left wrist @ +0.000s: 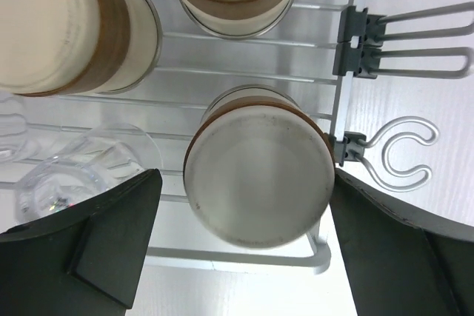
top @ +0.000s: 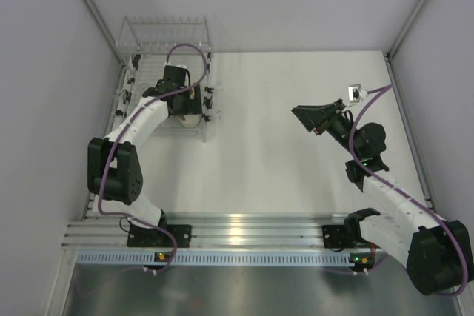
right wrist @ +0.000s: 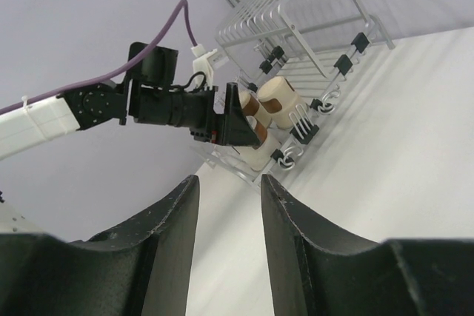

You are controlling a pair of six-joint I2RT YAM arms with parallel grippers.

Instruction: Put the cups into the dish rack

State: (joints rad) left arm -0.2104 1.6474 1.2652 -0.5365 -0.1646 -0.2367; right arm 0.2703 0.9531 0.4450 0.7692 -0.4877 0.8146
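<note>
Left wrist view showed the left gripper [left wrist: 244, 183] with its jaws wide open and holding nothing. 1 jaw stood on each side of a cream cup [left wrist: 255, 146] that sat upside down in the dish rack [left wrist: 237, 257], near 2 more cream cups [left wrist: 67, 27] and the clear cups [left wrist: 81, 168]. The best move, I think, was to lift straight up so no finger bumped it. The right gripper [right wrist: 228, 186] hung half open and empty above the table [top: 281, 153].

Robotics laboratory test cell. Indicators: a bare white bench [top: 281, 153] enclosed by plain grey panel walls [top: 44, 72]. An aluminium extrusion rail [top: 252, 229] at the near edge carries the bolted left arm [top: 141, 120] and right arm [top: 404, 205], with exposed purple cabling [top: 185, 45].
</note>
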